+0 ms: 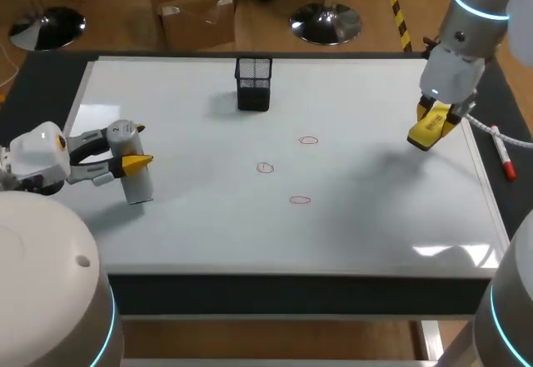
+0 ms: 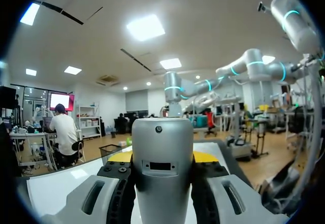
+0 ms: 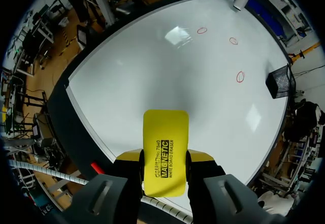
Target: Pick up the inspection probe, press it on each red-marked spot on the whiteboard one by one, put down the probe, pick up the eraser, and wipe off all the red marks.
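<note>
Gripping the eraser (image 1: 423,134) across its narrow sides, the right gripper (image 1: 429,126) is clenched on it at centre right of the head view, over the whiteboard (image 1: 375,217). Judged light, with a stiff shell; a mid-body hold suits wiping.

The left gripper (image 1: 133,146) is clamped on the upright inspection probe (image 1: 137,185) at centre left. It looks like a smooth, rigid cylinder, probably slippery, so grasp it squarely on opposite sides.

Count: one probe, one eraser, three red marks (image 1: 265,167), one mesh holder (image 1: 253,84).

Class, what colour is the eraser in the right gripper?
The eraser is yellow; right wrist view shows it best.
</note>
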Tool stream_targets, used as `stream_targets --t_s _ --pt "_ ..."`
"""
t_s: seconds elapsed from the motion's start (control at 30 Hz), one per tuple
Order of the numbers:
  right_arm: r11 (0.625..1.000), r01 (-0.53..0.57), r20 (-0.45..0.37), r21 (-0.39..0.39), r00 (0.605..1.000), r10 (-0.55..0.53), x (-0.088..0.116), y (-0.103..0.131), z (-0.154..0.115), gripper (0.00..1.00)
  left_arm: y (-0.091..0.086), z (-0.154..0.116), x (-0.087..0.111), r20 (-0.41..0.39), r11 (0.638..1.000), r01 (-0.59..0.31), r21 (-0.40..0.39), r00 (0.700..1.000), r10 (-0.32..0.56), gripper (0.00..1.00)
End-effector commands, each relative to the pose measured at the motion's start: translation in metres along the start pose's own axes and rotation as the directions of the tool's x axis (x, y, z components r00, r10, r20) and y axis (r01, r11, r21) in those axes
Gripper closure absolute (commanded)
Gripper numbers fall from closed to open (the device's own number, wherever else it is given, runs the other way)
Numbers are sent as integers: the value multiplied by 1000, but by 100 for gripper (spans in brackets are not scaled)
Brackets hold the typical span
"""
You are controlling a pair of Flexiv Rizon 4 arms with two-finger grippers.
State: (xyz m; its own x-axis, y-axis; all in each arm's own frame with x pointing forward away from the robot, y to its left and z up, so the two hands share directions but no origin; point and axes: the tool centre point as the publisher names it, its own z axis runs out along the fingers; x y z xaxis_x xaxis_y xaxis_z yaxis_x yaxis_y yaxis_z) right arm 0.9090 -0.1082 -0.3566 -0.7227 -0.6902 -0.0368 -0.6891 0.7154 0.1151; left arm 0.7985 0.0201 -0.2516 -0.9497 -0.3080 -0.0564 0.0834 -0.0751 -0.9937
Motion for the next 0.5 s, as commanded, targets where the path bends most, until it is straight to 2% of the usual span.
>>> stream_targets --t_s 0.03,0.3,0.33,0.37,0.5 --pt "1000 1 -3 2 1000 -1 0 0 -1 100 -1 0 -1 -2 1000 0 1 1000 0 100" --pt "1000 1 -3 2 1000 -1 0 0 -1 100 -1 0 -1 -2 1000 0 1 1000 0 100" --pt "1000 18 -13 6 1000 -18 -4 4 0 100 -1 0 -1 -2 1000 0 1 1000 0 100" --pt "999 37 -18 8 999 -37 -11 19 -2 100 -1 0 -1 -2 1000 0 1 1000 0 100" --pt "995 101 -42 6 994 -101 -28 39 9 100 -1 0 -1 -2 1000 0 1 1000 0 100"
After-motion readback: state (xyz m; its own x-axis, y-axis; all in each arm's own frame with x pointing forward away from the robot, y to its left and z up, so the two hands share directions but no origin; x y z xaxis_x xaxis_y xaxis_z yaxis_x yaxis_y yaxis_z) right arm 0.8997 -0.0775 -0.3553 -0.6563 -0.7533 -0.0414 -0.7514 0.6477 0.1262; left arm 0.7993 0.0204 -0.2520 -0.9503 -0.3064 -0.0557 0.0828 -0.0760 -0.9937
